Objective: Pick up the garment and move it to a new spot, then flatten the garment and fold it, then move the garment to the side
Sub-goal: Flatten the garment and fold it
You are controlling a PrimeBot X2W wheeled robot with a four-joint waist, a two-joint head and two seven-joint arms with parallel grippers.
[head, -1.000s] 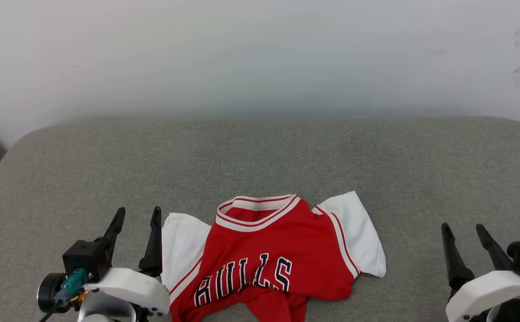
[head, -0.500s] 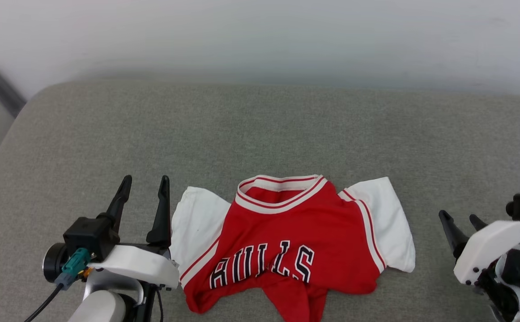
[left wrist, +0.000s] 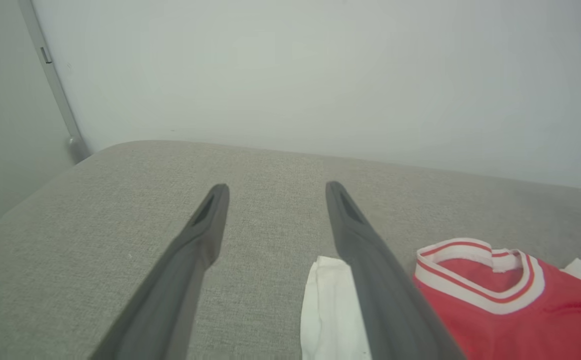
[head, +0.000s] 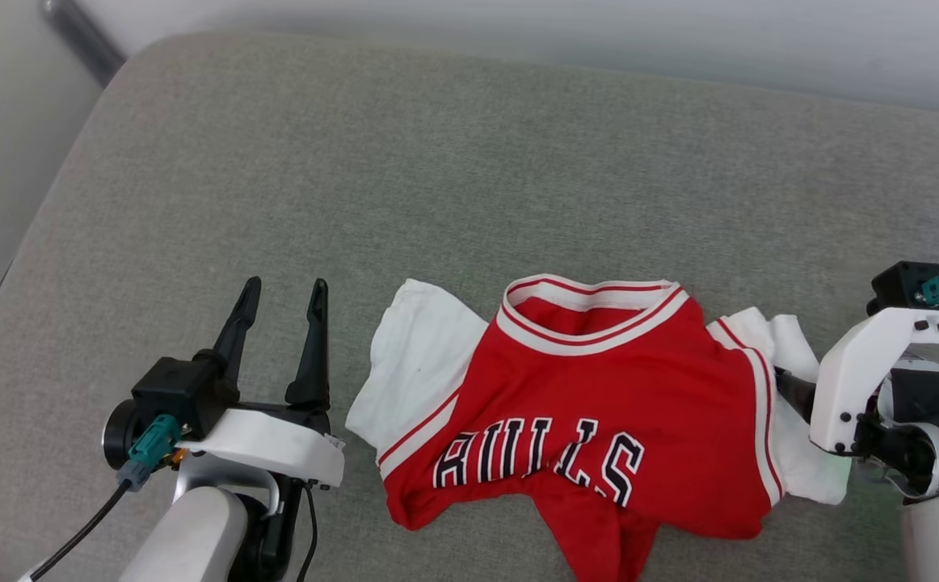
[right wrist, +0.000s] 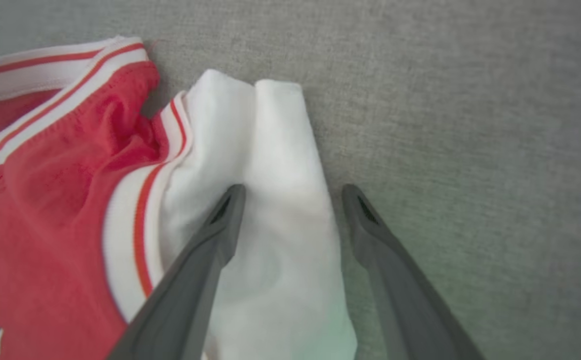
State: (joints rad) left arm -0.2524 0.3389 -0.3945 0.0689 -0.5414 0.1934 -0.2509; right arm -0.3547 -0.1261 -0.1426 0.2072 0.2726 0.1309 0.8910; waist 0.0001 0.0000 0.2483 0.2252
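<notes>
Grey woven fabric covers the padded surface (head: 469,162), which runs back to a pale wall (head: 680,32). You have one garment (head: 591,396) on it, a red jersey-style T-shirt lying chest up near the front edge. Its striped collar (head: 591,327) points toward the wall and its lower part is crumpled.

Expect it to handle as light, limp cloth. It will sag and drag from whatever point you lift, and a shallow pinch may catch one layer only. It is not fragile. The shoulders or the sleeve seams look like the best holds, one per gripper, so that it hangs open rather than in a rope.

The left gripper (head: 286,283) has its fingers spread and empty over bare fabric, just beside the left sleeve (head: 413,347). The right gripper (right wrist: 294,189) also has its fingers spread. They straddle the outer edge of the right sleeve (right wrist: 270,165), one over the white cloth and one over the surface. You cannot tell from these views whether they touch it.

Count: one garment, two white sleeves, two grippers, two fingers each.
</notes>
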